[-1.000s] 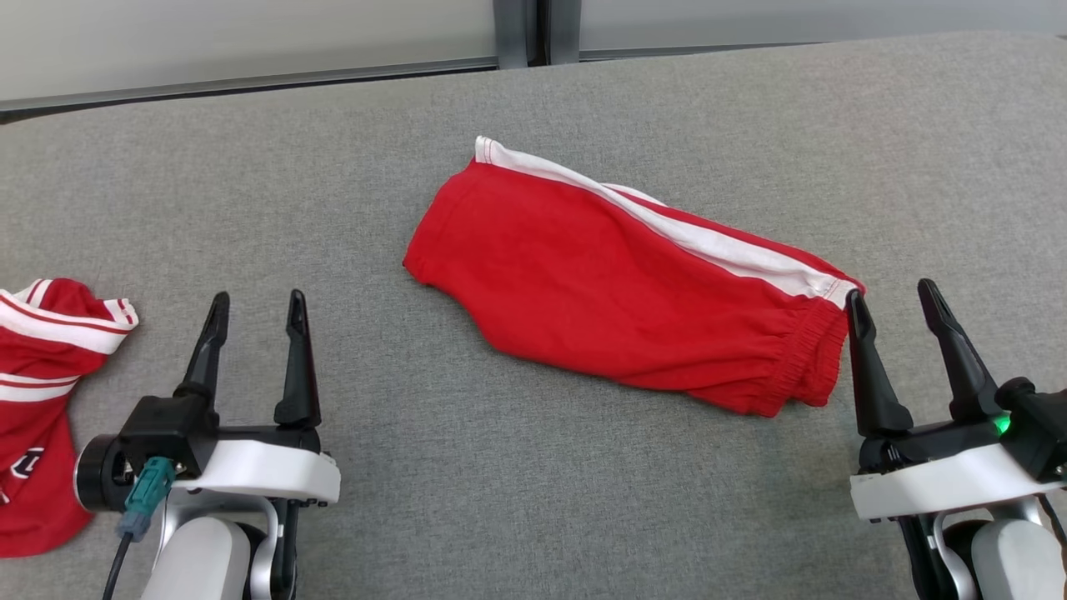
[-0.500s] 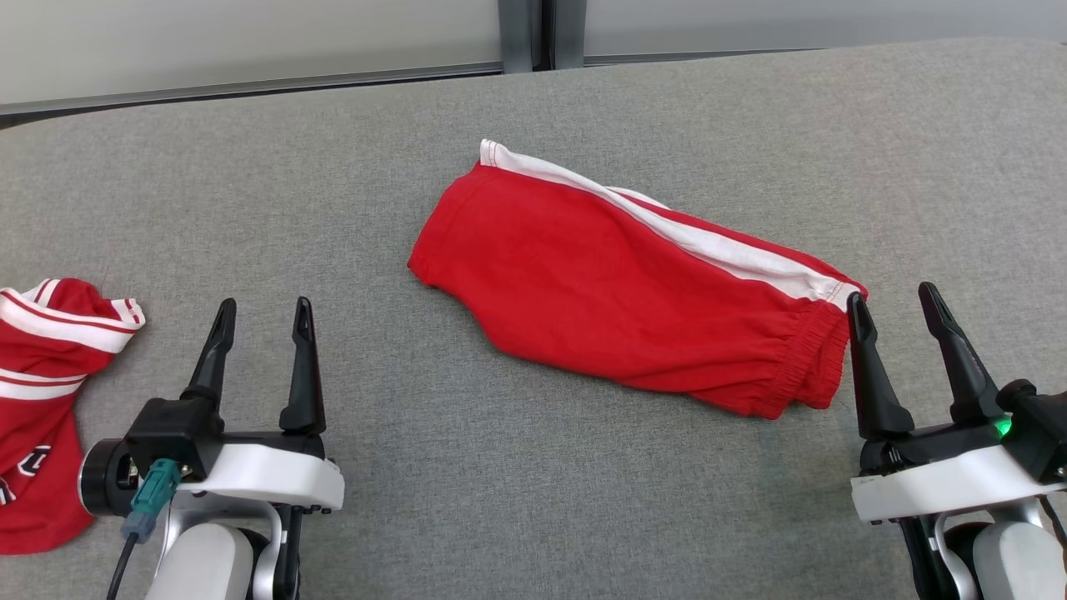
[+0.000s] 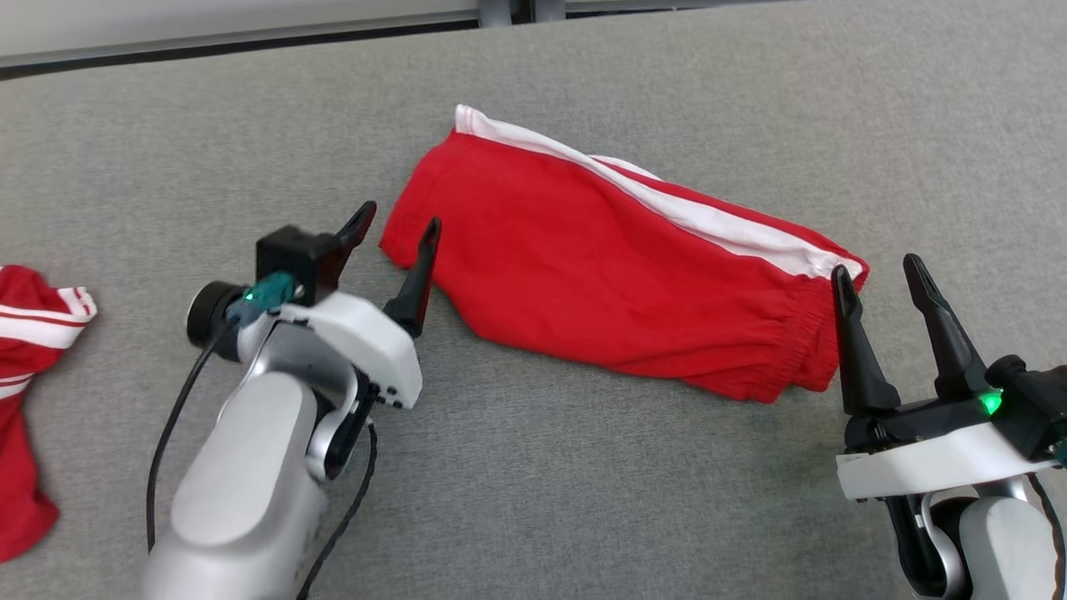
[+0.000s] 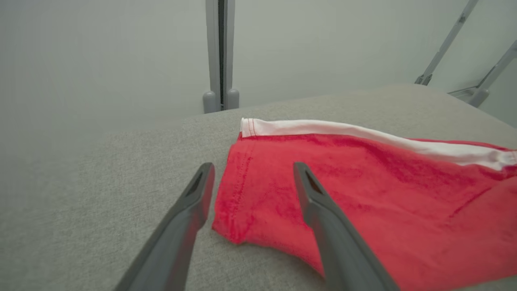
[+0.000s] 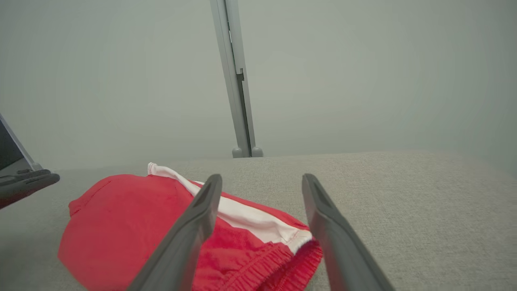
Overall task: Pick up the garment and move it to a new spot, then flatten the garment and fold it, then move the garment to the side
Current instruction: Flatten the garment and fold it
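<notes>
Grey surface: red shorts, long axis diag, hem far-left, waistband near-right; L gripper, R gripper spread.

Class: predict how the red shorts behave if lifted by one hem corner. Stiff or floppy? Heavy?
Probably floppy: the red shorts lie soft and wrinkled, so they'd drape. Likely light, being thin cloth. Pushed, they'd probably bunch on the textured grey surface.
</notes>
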Controlling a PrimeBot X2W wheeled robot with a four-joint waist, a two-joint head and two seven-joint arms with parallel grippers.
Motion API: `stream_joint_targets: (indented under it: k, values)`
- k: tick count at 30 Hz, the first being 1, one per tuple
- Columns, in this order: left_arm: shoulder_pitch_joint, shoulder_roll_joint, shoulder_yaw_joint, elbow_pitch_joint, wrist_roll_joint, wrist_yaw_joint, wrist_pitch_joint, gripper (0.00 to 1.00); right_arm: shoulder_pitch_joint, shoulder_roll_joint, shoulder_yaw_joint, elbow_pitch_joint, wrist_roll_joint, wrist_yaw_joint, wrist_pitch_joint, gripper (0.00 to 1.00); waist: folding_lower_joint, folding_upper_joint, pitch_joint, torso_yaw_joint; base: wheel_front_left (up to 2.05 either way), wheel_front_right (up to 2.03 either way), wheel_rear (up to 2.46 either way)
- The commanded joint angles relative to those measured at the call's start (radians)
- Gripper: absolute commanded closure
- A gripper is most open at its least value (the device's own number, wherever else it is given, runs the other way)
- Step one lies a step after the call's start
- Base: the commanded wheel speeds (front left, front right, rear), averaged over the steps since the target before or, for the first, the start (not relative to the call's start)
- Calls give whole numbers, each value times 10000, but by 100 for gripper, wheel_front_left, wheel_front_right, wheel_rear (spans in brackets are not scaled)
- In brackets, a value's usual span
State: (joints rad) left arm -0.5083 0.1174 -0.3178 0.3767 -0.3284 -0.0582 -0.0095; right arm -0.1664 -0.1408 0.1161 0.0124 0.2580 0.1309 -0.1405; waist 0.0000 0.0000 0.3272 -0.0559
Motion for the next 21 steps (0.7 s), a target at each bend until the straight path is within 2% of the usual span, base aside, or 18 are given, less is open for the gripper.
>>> stream_joint_targets:
  k: [1,7,15,16,17,18,21]
  values:
    - [-250,22,-45,243,-72,-63,89,0,-98,-3,-1,-7,74,-3,-43,0,0,0,173,-174,0,0,0]
    - [-1854,-88,-251,3256,-286,-394,647,0,-192,77,46,248,208,-3,-212,0,0,0,472,-549,0,0,0]
    - [-2502,-340,-609,5325,-690,-633,1070,0,-413,104,214,474,402,-3,-330,0,0,0,597,-727,0,0,0]
    - [-2527,-379,-680,5488,-721,-648,1103,18,-442,98,253,500,419,-3,-343,0,0,0,595,-743,0,0,0]
    - [-2570,-409,-731,5605,-768,-670,1034,71,-454,90,294,509,444,-3,-357,0,0,0,593,-752,0,0,0]
    - [-2607,-418,-787,5722,-778,-684,989,100,-467,82,316,529,466,-3,-373,0,0,0,593,-759,0,0,0]
    - [-2612,-421,-876,5956,-821,-692,714,100,-454,50,315,573,490,-3,-395,0,0,0,566,-734,0,0,0]
